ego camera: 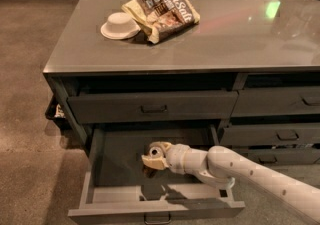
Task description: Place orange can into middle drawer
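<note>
1. While the end effector (152, 158) hangs inside the open drawer (117, 161) in the camera view, its fingers are closed on the can (154, 152). The can is held over the middle of the dark floor with its silver rim showing. It looks tilted rather than upright. I cannot tell whether its base touches the floor.
2. The main risk, as I judge it, is letting go while the can is tilted or off the floor. It would tip, and on a flat plain bottom a slim can rolls freely. It could run to the back, under the top drawer (150, 106), or knock against the low sides.
3. A narrow opening of the fingers could also spoil the placement. If a pad drags on the can as the end effector pulls away, the can may be tugged over or carried toward the front.
4. The arm (240, 169) reaches in across the drawer's right front corner, with the top drawer's face close above. A steep lift could strike that face. A sideways pull could catch the front panel and jolt the drawer, upsetting a can that has just been stood up.
5. The bag (162, 11) and bowl (120, 25) lie on the desk (235, 34), well apart from the work. I judge them to be in no danger.
</note>
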`<state>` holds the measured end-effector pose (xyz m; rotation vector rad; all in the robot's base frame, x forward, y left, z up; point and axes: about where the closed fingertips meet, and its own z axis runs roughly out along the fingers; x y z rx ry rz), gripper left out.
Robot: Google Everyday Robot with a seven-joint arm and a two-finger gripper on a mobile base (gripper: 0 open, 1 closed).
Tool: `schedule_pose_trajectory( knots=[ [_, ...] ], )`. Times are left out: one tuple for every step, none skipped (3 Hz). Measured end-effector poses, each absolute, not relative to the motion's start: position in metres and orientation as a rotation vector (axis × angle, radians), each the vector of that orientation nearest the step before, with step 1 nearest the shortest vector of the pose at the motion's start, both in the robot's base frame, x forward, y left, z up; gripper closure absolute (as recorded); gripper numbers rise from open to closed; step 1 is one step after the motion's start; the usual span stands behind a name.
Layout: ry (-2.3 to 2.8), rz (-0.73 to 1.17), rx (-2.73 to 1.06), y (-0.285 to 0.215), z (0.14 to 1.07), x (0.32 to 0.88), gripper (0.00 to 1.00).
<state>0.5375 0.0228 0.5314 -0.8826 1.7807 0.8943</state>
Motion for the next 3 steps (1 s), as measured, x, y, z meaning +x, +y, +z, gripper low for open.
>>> schedule_pose_trajectory(
  knots=[
    [1.782,0.941,-0.879,0.038,0.49,0.542,1.0],
    [1.773,0.979,-0.885,0.051,0.466,0.546,0.82],
    [1.766,0.994,-0.903,0.056,0.456,0.549,0.59]
  ],
)
